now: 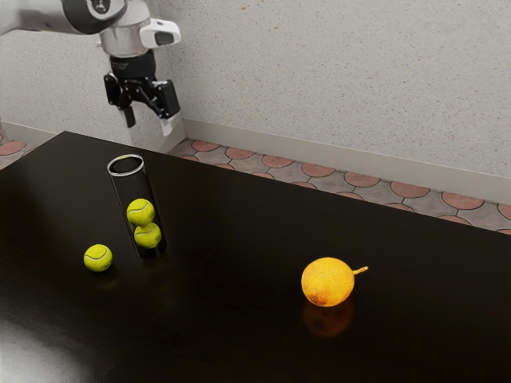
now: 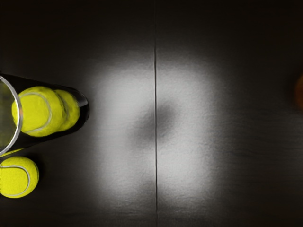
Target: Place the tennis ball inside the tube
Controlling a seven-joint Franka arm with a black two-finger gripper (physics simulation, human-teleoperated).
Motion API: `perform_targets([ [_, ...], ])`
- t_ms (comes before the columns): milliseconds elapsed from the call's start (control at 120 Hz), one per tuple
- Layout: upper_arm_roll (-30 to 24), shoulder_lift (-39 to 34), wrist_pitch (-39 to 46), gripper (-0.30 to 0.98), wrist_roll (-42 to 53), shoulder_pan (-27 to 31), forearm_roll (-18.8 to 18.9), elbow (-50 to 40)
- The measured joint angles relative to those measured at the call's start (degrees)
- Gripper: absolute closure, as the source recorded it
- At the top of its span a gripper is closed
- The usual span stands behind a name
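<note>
The tube (image 1: pixel 131 189) stands on the table (image 1: pixel 223 307), holding a lower ball (image 1: pixel 148 237) with an upper ball (image 1: pixel 140 211) on it. A loose ball (image 1: pixel 98 258) lies near the tube's base, toward the exterior view's left; the fruit (image 1: pixel 326 281) lies well apart, toward the exterior view's right.

Component count: the tennis ball quantity was three. One upper tennis ball (image 1: pixel 140 212) and one lower tennis ball (image 1: pixel 148 235) made a subtotal of two inside the tube (image 1: pixel 133 190); one loose tennis ball (image 1: pixel 98 258) made a subtotal of one outside it. The tube quantity was one. The round orange fruit (image 1: pixel 327 281) quantity was one, with one stem (image 1: pixel 361 270). The table (image 1: pixel 223 319) quantity was one. Tennis balls, at three, formed the only kind numbering above one.
</note>
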Motion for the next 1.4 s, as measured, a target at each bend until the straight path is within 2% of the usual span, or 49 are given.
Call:
perform_targets([
  [167, -0.19, -4.20, 0.73, 0.02, -0.07, -0.07, 0.86, -6.31],
  [233, 0.19, -7.43, 2.06, 0.02, 0.90, -0.85, 1.29, -13.27],
  [375, 1.87, -11.04, 11.09, 0.02, 7.25, 3.16, 1.77, -28.53],
  [583, 6.39, -9.47, 25.39, 0.02, 16.96, 5.58, 1.92, -39.57],
  [808, 6.76, -3.44, 39.12, 0.02, 26.03, 9.65, 1.57, -44.63],
  [950, 7.69, -0.90, 43.72, 0.02, 28.50, 11.02, -3.16, -45.37],
  [1125, 9.16, -0.73, 43.71, 0.02, 26.37, 12.40, -5.31, -46.27],
  [1400, 9.25, 1.40, 41.88, 0.02, 20.55, 11.77, -5.62, -46.51],
])
